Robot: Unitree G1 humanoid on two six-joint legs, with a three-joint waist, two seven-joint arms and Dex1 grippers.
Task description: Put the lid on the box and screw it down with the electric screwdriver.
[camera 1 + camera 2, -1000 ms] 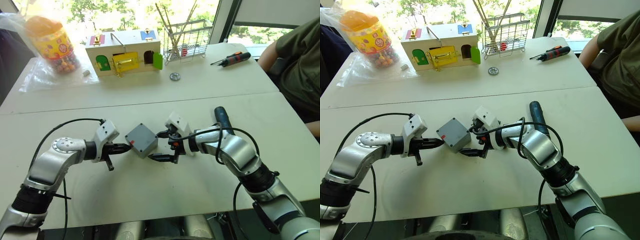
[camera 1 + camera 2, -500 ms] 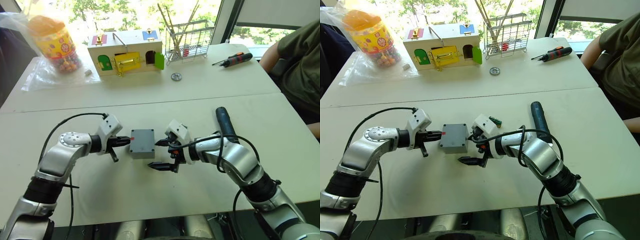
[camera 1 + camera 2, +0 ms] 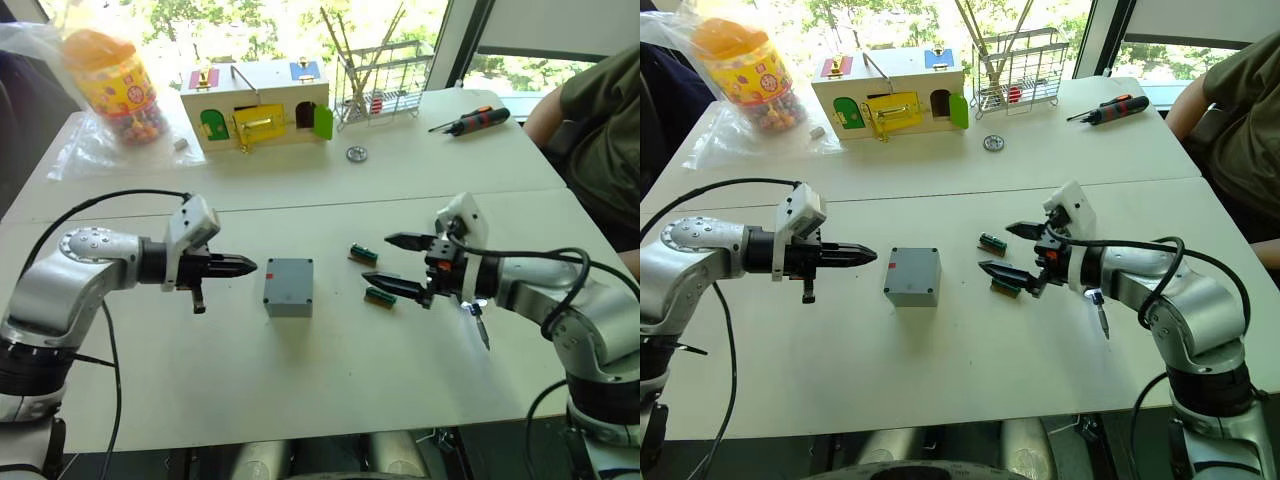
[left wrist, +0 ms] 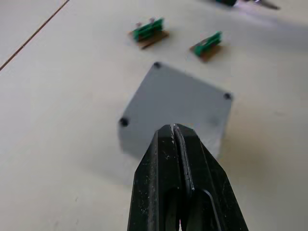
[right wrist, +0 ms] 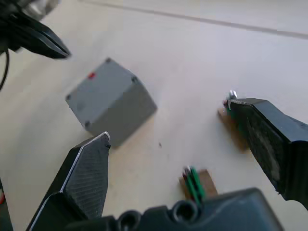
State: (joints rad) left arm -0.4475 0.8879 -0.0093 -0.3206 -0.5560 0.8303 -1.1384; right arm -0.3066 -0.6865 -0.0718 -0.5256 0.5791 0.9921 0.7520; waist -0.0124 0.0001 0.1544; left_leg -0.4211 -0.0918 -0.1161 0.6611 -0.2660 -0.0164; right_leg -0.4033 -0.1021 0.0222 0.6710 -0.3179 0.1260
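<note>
The box (image 3: 288,286) is flanked – left gripper (image 3: 243,266) pressed together, right gripper (image 3: 392,262) spread, nothing held. The two small green parts (image 3: 372,274) could be knocked – they lie just under the right fingers.

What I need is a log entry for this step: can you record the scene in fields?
box: small square grey plastic box, flat on the white table, between the grippers, touched by neither
left gripper: shut, empty, pointing at the box, apart from it
right gripper: open, empty
nearby: two small green parts on the table by the right gripper
</note>
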